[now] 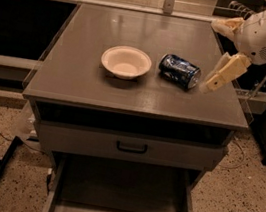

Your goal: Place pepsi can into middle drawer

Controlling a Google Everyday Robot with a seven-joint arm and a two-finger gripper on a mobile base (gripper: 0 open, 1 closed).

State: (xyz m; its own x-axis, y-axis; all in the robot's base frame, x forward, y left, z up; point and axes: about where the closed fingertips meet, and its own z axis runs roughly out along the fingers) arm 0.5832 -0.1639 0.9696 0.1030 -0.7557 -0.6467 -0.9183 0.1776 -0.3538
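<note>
In the camera view, the pepsi can lies on its side on the tabletop, right of centre and nearer the right edge than the left. It is not in any container. Just to its left stands a cream bowl, upright, with only its bare inside showing. The gripper hangs over the right edge of the tabletop, slanting down toward the can's right end and just beside it. It does not touch the can, and it is open. Below the front edge is a closed drawer front with a black handle. Under that, the middle drawer is pulled out, showing its plain gray floor.
</note>
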